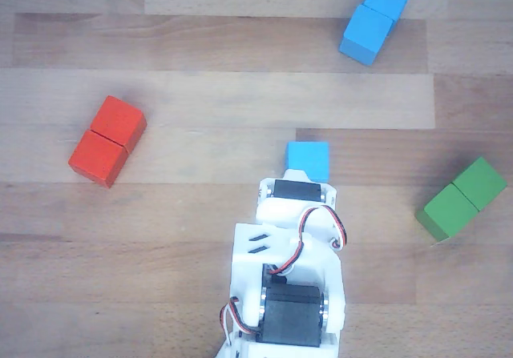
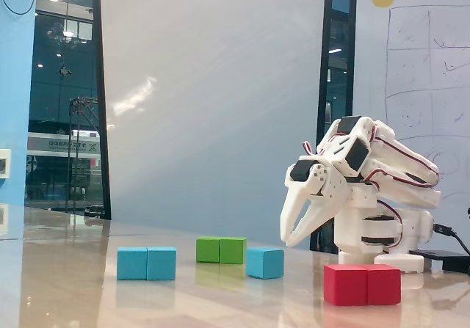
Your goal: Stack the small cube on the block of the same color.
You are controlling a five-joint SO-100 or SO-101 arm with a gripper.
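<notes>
The small cube (image 1: 309, 157) is seen resting on the wooden surface (image 1: 200, 206), unheld, just beyond the white arm (image 1: 292, 286) in the other view; in the fixed view it (image 2: 265, 263) sits right of the green block (image 2: 221, 250) and below-left of the end effector (image 2: 287, 240). The block of the same color (image 1: 375, 18) lies well apart from it, toward the top right of the other view, and at the far left of the row in the fixed view (image 2: 147, 263). Nothing is stacked yet, so the grasp appears to be the step in hand. Several risks can be judged from here: the cube could be nudged aside if one fingertip is brought down on its top edge instead of beside it; the green block (image 1: 462, 199), near the cube in the fixed view, could be clipped during the descent or the carry; and, because the target is narrow, the cube could be set off-centre across the seam and allowed to tip off. The red block (image 1: 107, 141) lies away from that route. The arm is held folded low over its base, the wrist is pitched forward and down, and the end effector hangs above the surface with its fingers closed and nothing between them.
</notes>
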